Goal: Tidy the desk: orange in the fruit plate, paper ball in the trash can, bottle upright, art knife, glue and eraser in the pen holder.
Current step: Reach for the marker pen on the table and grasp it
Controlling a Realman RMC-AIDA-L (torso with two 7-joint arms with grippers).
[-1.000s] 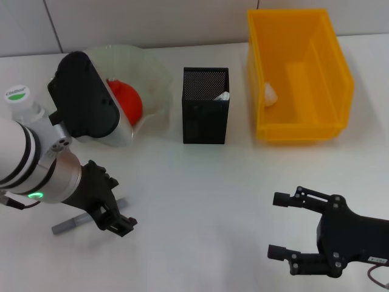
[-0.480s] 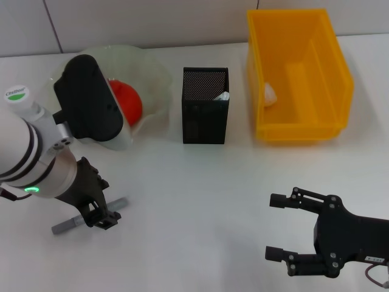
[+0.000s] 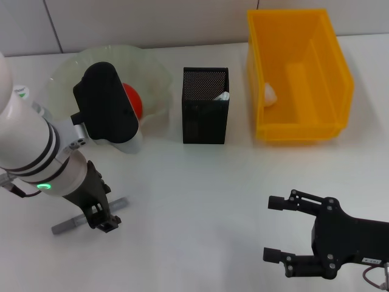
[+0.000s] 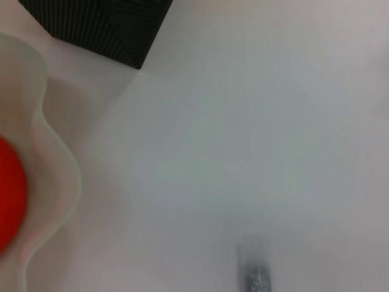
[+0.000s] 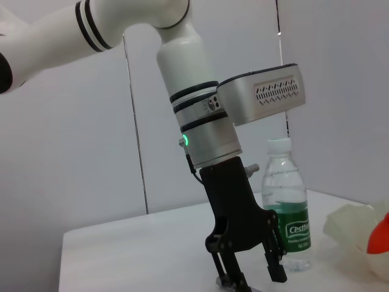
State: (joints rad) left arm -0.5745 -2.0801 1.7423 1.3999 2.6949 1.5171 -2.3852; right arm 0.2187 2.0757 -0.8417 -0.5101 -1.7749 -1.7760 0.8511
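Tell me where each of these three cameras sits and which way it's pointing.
Head view: above, looking down at the table; left gripper over the art knife, right gripper idle.
Left wrist view: looks down at the fruit plate, the orange, pen holder; no fingers.
Right wrist view: faces sideways at the left gripper and bottle.
Shared: orange, left gripper.

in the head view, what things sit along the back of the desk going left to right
fruit plate with the orange in it → pen holder → trash can
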